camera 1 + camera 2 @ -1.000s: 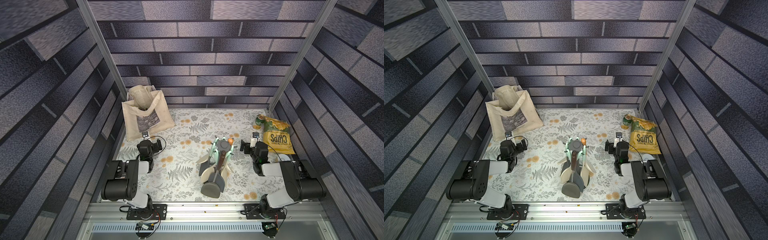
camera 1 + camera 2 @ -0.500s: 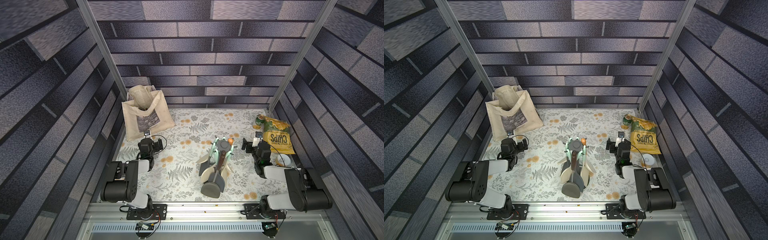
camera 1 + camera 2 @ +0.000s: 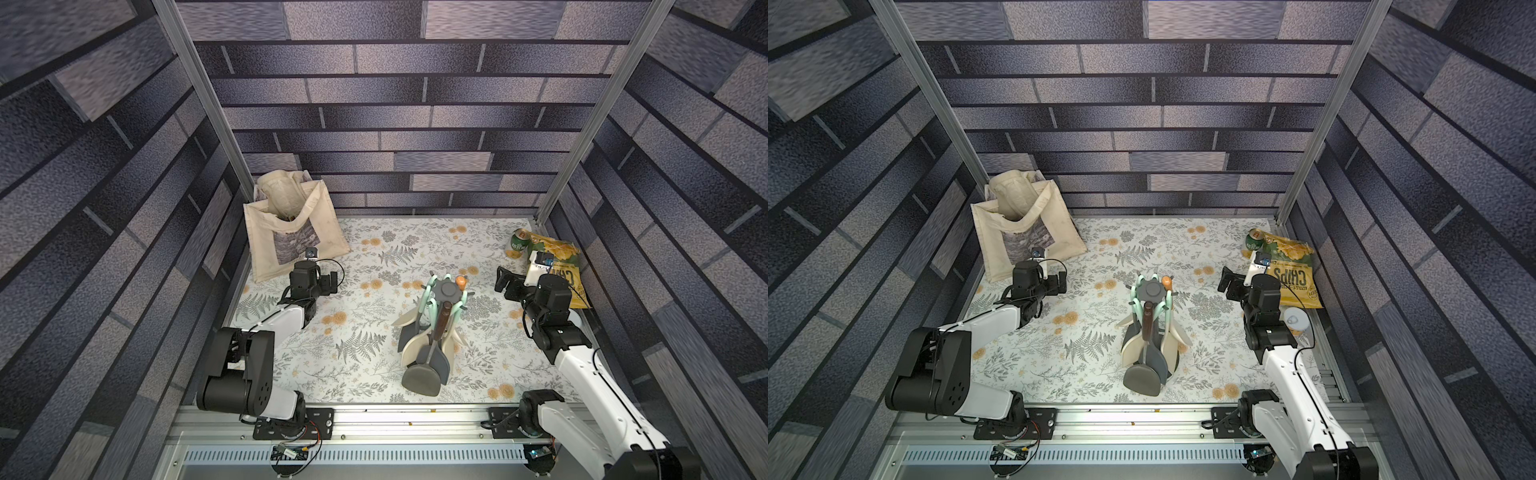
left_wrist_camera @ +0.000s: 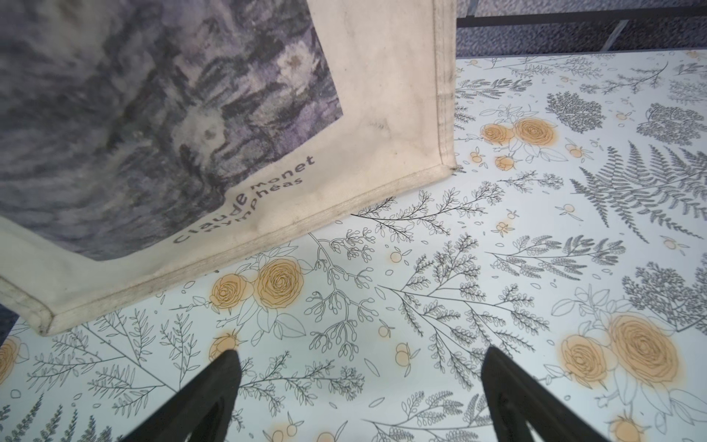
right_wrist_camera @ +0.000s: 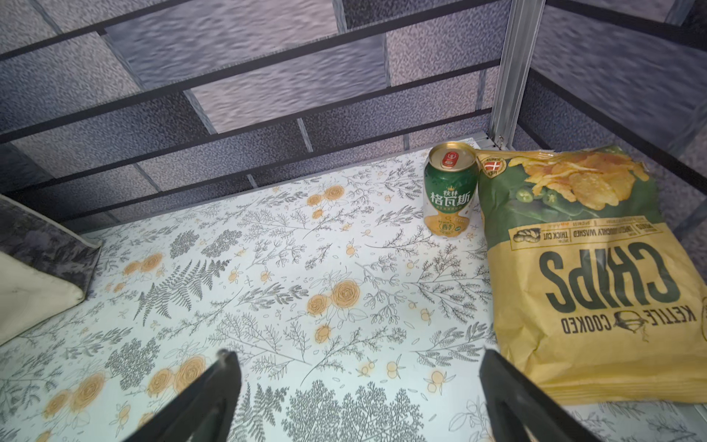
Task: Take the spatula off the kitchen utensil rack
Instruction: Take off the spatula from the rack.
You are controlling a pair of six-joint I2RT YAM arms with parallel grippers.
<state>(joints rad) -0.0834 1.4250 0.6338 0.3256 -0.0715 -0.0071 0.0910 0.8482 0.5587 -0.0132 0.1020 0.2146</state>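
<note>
The kitchen utensil rack (image 3: 447,288) (image 3: 1151,289) stands mid-table, a dark grey stand with a star-shaped ring of hooks on top. Several utensils hang from it. On its near side hangs a dark grey spatula (image 3: 421,378) (image 3: 1142,380) with a brown handle, among cream blades on mint handles. My left gripper (image 3: 331,281) (image 3: 1059,282) (image 4: 361,354) is open over bare tablecloth, well left of the rack. My right gripper (image 3: 503,281) (image 3: 1227,285) (image 5: 359,356) is open and empty, right of the rack. Neither wrist view shows the rack.
A cream tote bag (image 3: 291,224) (image 3: 1021,224) (image 4: 191,134) stands at the back left, close to the left gripper. A chips bag (image 3: 557,266) (image 3: 1289,270) (image 5: 593,268) and a green can (image 3: 517,245) (image 3: 1252,241) (image 5: 451,195) sit at the back right. A white round lid (image 3: 1296,320) lies beside the right arm.
The right arm has stretched out, its elbow swinging to the near right corner and its gripper rising clearly. The left gripper has shifted slightly towards the back. Both stay open.
</note>
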